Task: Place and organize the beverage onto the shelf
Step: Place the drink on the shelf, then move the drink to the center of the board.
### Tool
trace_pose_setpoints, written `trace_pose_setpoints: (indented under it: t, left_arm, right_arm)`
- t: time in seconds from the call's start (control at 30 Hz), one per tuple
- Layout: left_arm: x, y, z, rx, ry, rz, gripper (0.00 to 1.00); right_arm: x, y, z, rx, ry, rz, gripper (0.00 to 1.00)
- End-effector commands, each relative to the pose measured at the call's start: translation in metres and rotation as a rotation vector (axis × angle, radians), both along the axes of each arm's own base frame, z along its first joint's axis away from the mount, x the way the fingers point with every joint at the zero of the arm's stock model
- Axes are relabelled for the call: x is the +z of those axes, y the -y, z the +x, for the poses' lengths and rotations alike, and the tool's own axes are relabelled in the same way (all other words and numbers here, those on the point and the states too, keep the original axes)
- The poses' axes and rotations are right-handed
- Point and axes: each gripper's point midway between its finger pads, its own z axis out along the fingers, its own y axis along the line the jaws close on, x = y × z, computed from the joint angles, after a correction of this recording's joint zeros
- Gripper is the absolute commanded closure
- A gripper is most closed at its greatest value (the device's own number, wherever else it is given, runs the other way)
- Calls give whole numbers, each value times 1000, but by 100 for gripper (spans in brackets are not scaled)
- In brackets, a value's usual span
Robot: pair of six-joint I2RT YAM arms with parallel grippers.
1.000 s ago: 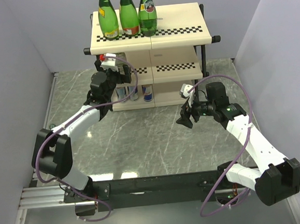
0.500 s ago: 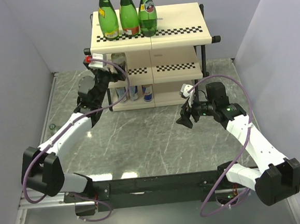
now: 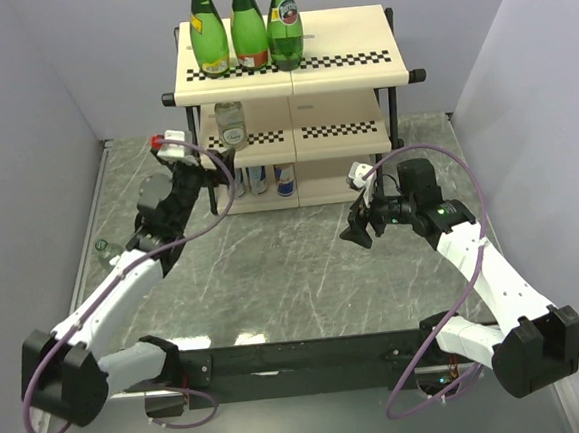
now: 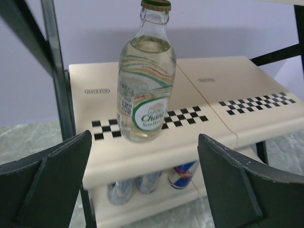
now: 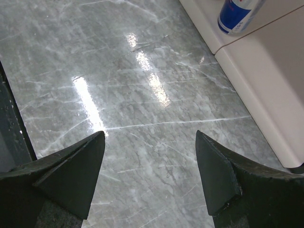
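Grey marble counter (image 3: 274,268), plain walls, shelf (image 3: 358,66) against the back. Top tier carries three green bottles (image 3: 247,29), bottom tier a few cans (image 3: 262,181).

Beverage in play is the clear glass bottle (image 4: 145,80) – upright on the middle tier, left board, base on the checkered strip close to the front edge.

Left gripper (image 4: 143,142): jaws as wide as they go, nothing in them. The wrist view frames the bottle between the fingers, but it stands clear of both and further in – no contact.

Right gripper (image 3: 359,233): jaws well apart, empty, hanging over bare counter just off the shelf's lower right front corner. One blue can (image 5: 237,14) shows at the edge of its view.

Handling, my read: glass, full, capped, so rigid, fairly heavy, slick and breakable. Tall for its base, so a nudge near the neck would tip it, and it has little margin to the front edge. If it needs shifting back, take it around the wide body at label height, fingers square to the sides, not on the tapered shoulder. Close gently and keep it vertical.
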Motion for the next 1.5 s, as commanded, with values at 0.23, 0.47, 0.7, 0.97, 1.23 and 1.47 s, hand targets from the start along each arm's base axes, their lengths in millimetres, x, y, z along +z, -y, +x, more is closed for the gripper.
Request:
trace_pose_setpoints:
  t: [0.23,0.47,0.7,0.97,1.23,1.47]
  left_arm:
    - [-30,-48,-59,154,-216,-162,0]
    - [-91,-113,-104,488,-393,-307,0]
    - [-122,-153,-124,719,-467,-334,1]
    - [-138,-200,-148,990,-438,-398,0]
    - [-138,-237,-149,1171,-411,-339,4]
    - [-154,-270,-126,1236,-508,-263,8]
  right_arm:
    - [12,-2,3,21,33,18,17]
    - [15,-3,0,34,35,28,17]
    - [17,-4,-1,41,35,34,17]
    - [19,-5,-3,48,37,39,17]
    - [23,-6,-5,55,50,47,17]
    - [28,-7,-9,66,57,57,18]
